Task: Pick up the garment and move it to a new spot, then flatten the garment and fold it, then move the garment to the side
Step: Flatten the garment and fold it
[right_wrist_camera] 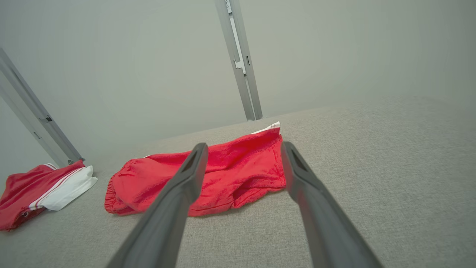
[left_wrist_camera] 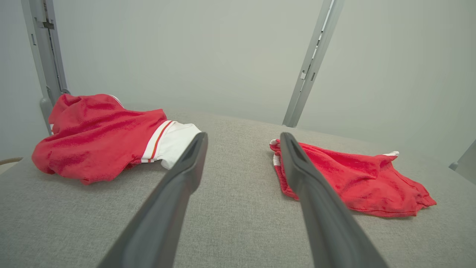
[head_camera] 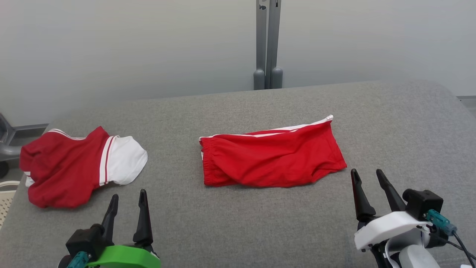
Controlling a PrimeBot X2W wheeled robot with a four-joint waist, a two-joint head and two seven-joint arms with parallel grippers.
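Place: a test room, like a lab.
Wall (head_camera: 111,44): plain grey panels.
Post (head_camera: 268,44): grey metal, standing up against the wall.
Table (head_camera: 260,230): big, covered in grey cloth.

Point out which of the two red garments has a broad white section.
The crumpled garment at the robot's left; its right end is white. The middle garment shows only thin white trim.
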